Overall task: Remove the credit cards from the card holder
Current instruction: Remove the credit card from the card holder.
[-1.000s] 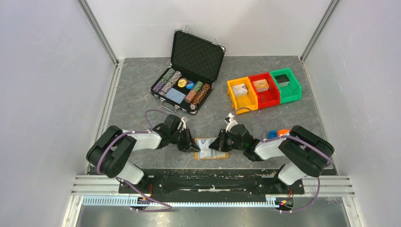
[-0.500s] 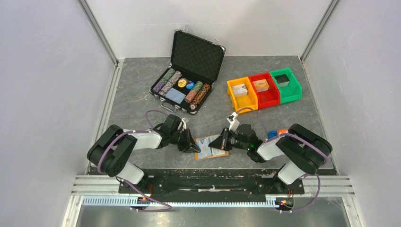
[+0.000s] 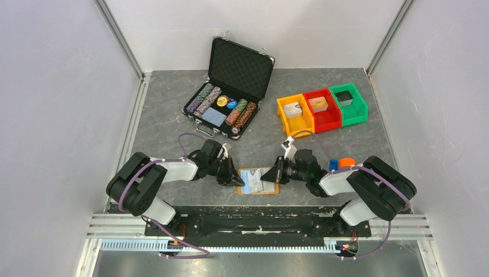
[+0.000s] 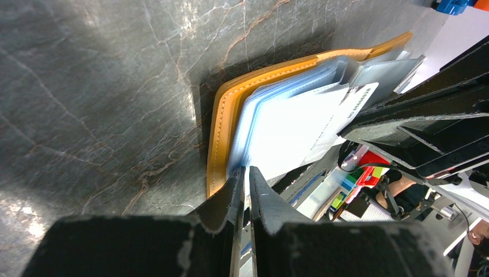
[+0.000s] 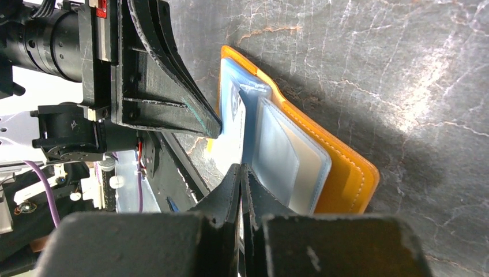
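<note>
The orange card holder (image 3: pixel 258 190) lies open on the dark table between my two arms, near the front edge. It also shows in the left wrist view (image 4: pixel 219 133) and the right wrist view (image 5: pixel 346 179), with clear blue-tinted sleeves (image 5: pixel 277 150) inside. My left gripper (image 3: pixel 236 180) is shut on the holder's left sleeve edge (image 4: pixel 245 172). My right gripper (image 3: pixel 272 175) is shut on the end of a pale printed credit card (image 4: pixel 288 133) that sticks partly out of a sleeve (image 5: pixel 239 168). The light blue card cannot be told apart from the sleeves.
An open black chip case (image 3: pixel 230 92) with chips and a blue deck stands at the back. Orange (image 3: pixel 295 115), red (image 3: pixel 320 108) and green (image 3: pixel 348 104) bins sit at the back right. Small blue (image 3: pixel 333 165) and orange (image 3: pixel 346 162) items lie by the right arm.
My right gripper has drawn back to the right, with the pale card in its jaws. The holder tilted briefly and now lies square again. The left gripper has stayed on the holder's left edge.
</note>
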Controlling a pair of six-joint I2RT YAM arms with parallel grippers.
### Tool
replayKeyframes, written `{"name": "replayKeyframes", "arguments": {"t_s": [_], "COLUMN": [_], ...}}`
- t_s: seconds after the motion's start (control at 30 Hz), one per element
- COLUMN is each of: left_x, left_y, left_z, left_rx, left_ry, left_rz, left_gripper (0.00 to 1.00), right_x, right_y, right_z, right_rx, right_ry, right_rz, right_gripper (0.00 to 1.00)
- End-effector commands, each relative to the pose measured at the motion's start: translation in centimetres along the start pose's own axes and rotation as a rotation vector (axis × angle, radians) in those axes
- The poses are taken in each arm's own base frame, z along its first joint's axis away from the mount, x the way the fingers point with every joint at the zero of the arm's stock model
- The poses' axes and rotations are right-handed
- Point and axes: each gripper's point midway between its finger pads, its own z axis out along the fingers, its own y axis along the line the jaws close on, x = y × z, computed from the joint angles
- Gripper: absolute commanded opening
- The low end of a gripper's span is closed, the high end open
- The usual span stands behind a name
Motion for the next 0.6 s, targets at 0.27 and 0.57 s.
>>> {"name": "replayKeyframes", "arguments": {"t_s": [0.27, 0.57], "left_x": [0.8, 0.8], "left_y": [3.6, 3.5], "left_z": [0.5, 0.7], "left_rx": [-0.133, -0.117], "left_ry": [0.01, 0.007], "left_rz": [-0.005, -0.002], "left_gripper": [0.16, 0.16], "right_x": [0.2, 0.5], "right_y": [1.5, 0.3], "right_z": [0.2, 1.3], "right_rx": [-0.091, -0.028], "right_ry": [0.03, 0.037], "right_rz": [-0.01, 0.01], "right_gripper": [0.15, 0.25]}}
